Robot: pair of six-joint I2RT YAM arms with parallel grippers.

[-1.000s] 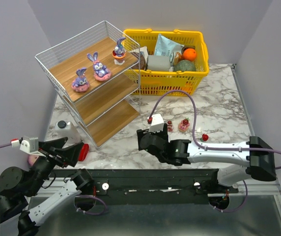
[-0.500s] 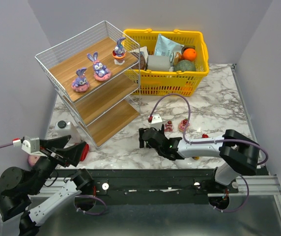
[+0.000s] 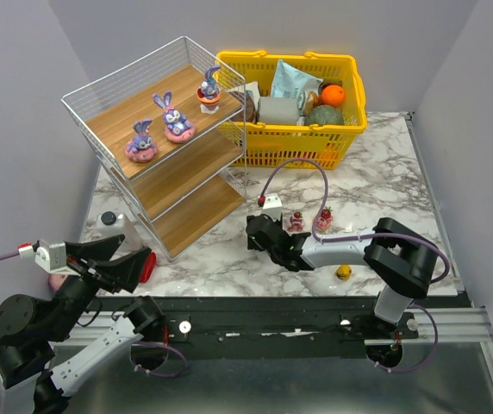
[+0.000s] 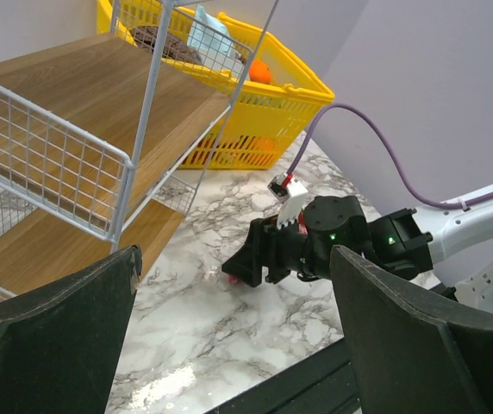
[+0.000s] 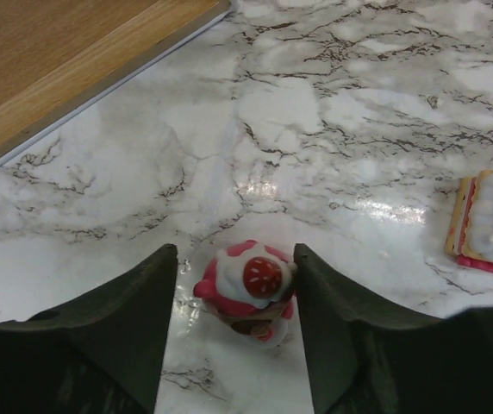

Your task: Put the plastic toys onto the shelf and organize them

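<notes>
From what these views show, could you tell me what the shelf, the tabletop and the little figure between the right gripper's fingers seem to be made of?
Shelf: white-coated wire mesh, probably metal, with matte boards showing wood grain, perhaps laminate. Tabletop: grey-veined white surface with glossy reflections, marble or a marble-look. Figure: smooth, shiny pink-red and white, likely moulded plastic.
</notes>
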